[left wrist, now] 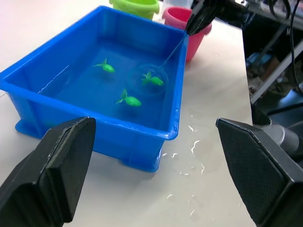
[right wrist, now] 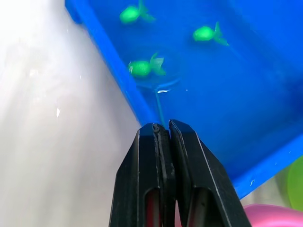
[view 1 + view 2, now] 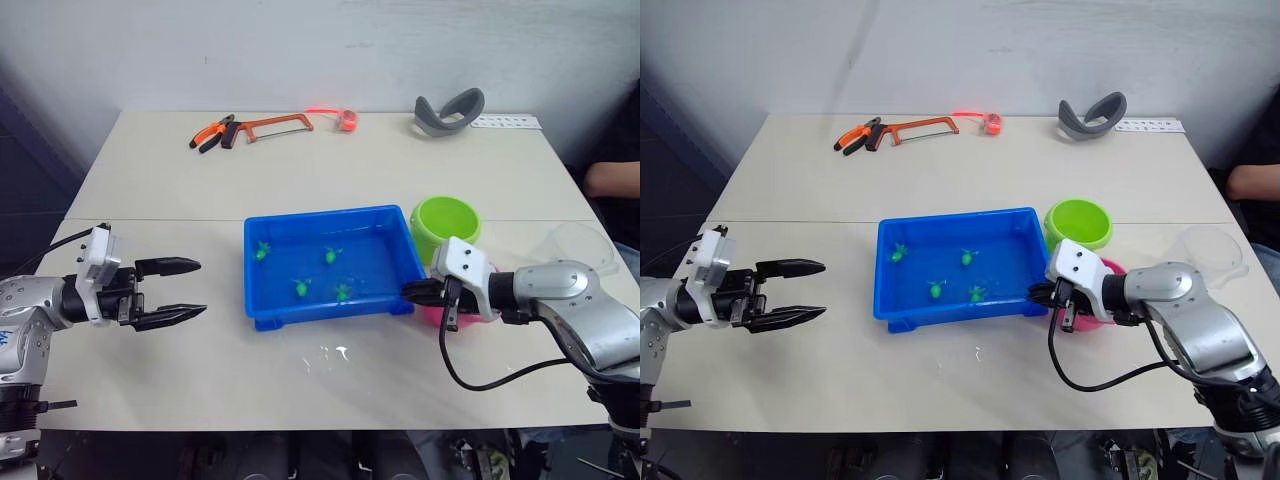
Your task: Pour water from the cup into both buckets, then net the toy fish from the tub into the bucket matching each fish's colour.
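- The right gripper is pinched tight on the thin handle of the net, at the tub's right end.
- The handle slants from the gripper down into the water, leading away to the hoop, which sits under a green fish.
- Four green fish float in the tub.
- The green bucket and pink bucket stand just beside the tub's right end.
- The left gripper hangs spread wide and empty, left of the tub.

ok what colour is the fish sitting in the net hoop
Green. The fish inside the net shows best in the right wrist view.
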Available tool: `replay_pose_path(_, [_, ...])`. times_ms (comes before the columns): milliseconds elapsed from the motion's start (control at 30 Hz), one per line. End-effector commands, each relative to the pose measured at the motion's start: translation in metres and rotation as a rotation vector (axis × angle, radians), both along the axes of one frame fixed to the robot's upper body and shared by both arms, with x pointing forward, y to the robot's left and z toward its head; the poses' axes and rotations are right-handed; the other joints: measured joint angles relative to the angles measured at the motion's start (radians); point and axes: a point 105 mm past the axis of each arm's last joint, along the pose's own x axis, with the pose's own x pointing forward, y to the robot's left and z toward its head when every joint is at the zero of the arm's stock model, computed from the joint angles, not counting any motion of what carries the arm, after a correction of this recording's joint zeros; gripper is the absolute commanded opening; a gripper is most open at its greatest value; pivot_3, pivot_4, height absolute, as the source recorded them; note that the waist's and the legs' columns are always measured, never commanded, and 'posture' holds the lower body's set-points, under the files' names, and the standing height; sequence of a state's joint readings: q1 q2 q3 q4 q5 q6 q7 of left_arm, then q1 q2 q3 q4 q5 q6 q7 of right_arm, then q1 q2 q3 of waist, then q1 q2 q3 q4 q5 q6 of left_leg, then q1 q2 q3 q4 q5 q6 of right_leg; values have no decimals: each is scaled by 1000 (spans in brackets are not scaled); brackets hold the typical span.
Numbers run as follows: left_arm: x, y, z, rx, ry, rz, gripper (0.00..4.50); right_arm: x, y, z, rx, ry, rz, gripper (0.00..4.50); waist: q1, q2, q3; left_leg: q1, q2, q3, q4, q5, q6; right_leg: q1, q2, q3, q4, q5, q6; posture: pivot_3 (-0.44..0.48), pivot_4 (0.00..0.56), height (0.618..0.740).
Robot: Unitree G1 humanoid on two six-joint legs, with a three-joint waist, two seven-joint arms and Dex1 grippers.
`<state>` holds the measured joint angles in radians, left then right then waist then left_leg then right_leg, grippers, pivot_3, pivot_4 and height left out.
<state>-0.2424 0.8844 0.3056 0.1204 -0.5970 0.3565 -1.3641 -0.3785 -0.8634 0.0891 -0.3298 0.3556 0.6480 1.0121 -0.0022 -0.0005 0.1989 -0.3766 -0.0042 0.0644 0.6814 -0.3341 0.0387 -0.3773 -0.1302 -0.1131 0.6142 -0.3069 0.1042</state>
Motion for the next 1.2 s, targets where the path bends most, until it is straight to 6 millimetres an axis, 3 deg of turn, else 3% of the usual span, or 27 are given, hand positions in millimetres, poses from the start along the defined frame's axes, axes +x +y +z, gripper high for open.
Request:
replay_pose_path(33, [-1, 1, 19, -15, -44, -3, 4423, -5, 5, 20, 66, -36, 19, 0, 0, 0, 0, 0, 0, 0, 0, 0, 0, 0, 0, 0, 0, 0, 0, 0, 150, 740])
replay_pose_path(433, [8, 0, 25, -8, -56, -33, 4423, -16, 8, 31, 181, -24, 0, 0, 1, 0, 0, 0, 0, 0, -1, 0, 0, 0, 0, 0, 0, 0, 0, 0, 150, 740])
replay_pose_path(600, [14, -17, 17, 64, -30, -94, 4423, -19, -2, 40, 205, -85, -51, 0, 7, 0, 0, 0, 0, 0, -1, 0, 0, 0, 0, 0, -1, 0, 0, 0, 150, 740])
replay_pose_path(1033, [39, -83, 31, 36, -112, -114, 4423, -36, -10, 52, 242, -255, -150, 0, 10, 0, 0, -1, -1, 1, 0, 0, 0, 0, 1, 0, 0, 0, 0, 0, 150, 740])
replay_pose_path(1200, [45, -105, 43, 19, -134, -132, 4423, -43, -23, 63, 221, -337, -225, 0, 23, 0, 0, 0, -1, 1, 0, 0, 0, 0, 2, 0, 1, 0, 0, 0, 150, 740])
